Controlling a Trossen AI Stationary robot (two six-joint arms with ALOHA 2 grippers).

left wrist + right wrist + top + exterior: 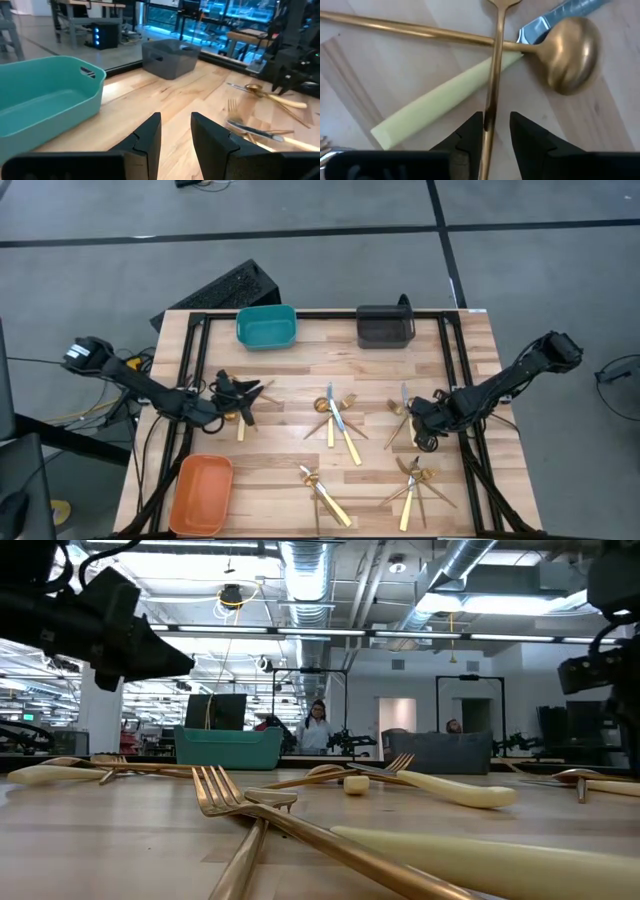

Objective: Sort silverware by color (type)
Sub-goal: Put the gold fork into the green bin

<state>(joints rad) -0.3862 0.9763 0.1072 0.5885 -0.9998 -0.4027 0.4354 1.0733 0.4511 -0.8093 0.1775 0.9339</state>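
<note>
Gold fork (492, 75) handle between right claw (496, 131) fingers

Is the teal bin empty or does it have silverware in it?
Empty. The left wrist view shows the teal bin's bare inside, no cutlery.

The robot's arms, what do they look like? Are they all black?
Yes, nearly. Both arms are dark, thin and jointed, like bent sticks with chunky knuckles. The left end effector and the right end effector each have two black wedge-shaped fingers. Dark cables trail off the table's edges near each arm's base. A small white label shows near the left arm's base.
</note>
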